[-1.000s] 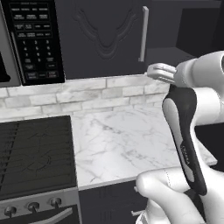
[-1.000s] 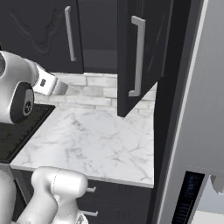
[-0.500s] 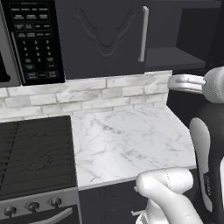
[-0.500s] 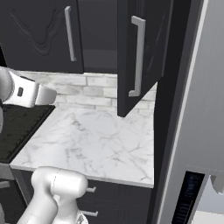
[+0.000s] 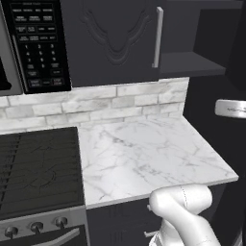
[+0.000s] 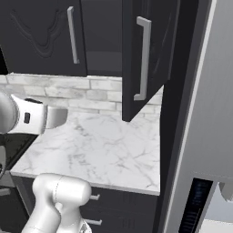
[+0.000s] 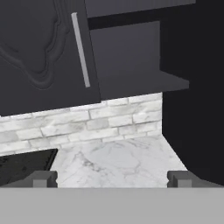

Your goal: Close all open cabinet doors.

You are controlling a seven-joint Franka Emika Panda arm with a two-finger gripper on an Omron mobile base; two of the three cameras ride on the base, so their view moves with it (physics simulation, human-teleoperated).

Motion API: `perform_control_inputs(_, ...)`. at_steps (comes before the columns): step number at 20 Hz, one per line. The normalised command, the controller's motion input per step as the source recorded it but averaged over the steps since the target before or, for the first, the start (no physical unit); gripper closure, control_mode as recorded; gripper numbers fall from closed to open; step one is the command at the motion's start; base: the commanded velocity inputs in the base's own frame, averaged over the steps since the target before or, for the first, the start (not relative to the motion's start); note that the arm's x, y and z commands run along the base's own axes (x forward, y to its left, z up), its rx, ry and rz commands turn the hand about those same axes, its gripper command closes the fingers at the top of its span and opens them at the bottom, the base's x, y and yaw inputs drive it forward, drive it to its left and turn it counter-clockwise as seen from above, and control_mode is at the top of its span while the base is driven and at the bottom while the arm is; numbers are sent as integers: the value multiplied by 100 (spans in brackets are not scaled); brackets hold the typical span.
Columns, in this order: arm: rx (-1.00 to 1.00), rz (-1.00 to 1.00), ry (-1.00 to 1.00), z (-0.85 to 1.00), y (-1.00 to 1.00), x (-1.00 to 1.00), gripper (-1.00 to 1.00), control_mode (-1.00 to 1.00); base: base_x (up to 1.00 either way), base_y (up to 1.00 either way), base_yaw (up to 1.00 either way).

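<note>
The step in hand looks like the approach: the arm is getting into place to shut the open door, and nothing touches that door yet.

In the right base view the open door [image 6: 148, 59] stands at upper centre, swung out toward the camera with its silver handle [image 6: 142, 59] facing us, and the dark cabinet inside shows between it and the shut door [image 6: 43, 36] at upper left. In the left base view the shut door [image 5: 115, 41] fills the upper centre and the bare shelf [image 5: 192, 62] of the open cabinet sits at upper right.

The claw [image 7: 112, 179] is spread wide and holds nothing; its two tips rise at the bottom of the hand view, over the marble desk [image 7: 118, 159], aimed at the shelf and the brick wall [image 7: 83, 120].

The next move, as I judge it, calls for bringing the claw round to the outer face of the open door, near its handle edge, then pushing it along its arc until it meets the frame. The fridge [image 6: 200, 113] at right leaves little room, so the swing wants care.
</note>
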Motion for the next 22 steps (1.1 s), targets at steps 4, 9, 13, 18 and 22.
perform_control_inputs(4, -1, 0, -4, -18, -35, -33, -100, -100, 0, 0, 0)
perform_control_inputs(9, -3, 1, -10, -22, -38, -23, -100, -100, 0, 0, 0)
perform_control_inputs(13, -4, 0, -6, -24, -55, -2, -100, -100, 0, 0, 0)
perform_control_inputs(18, -5, 0, -12, -19, -39, 0, -100, -100, 0, 0, 0)
perform_control_inputs(22, -5, 0, -13, -12, -20, -7, -100, -100, 0, 0, 0)
